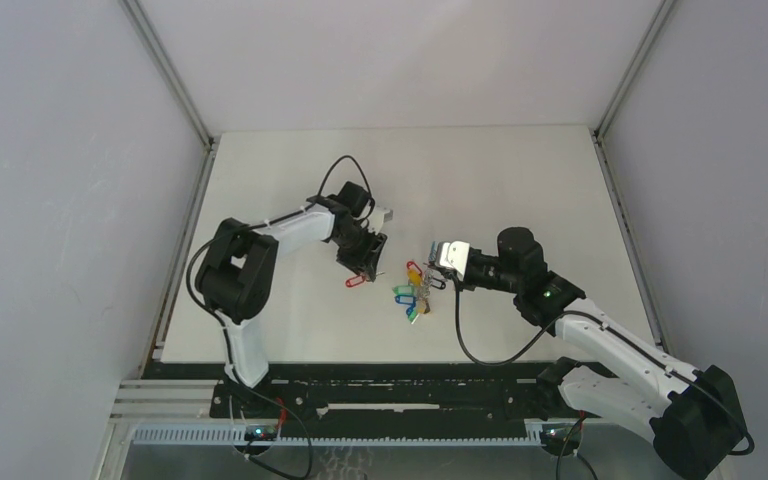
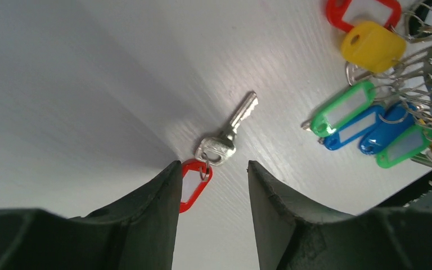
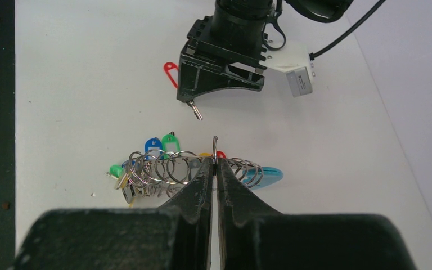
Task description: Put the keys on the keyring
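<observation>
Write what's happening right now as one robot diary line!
left pincer: open, over red-tagged key | key: flat on table | right pincer: shut on keyring | key on keyring: not yet

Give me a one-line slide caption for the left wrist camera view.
Open left pincer poised above the red-tagged silver key on the white table, loaded keyring beside it.

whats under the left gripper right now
The key with its red tag lies on the table below the open left gripper. One finger covers the tag's edge; the key itself shows whole.
</observation>
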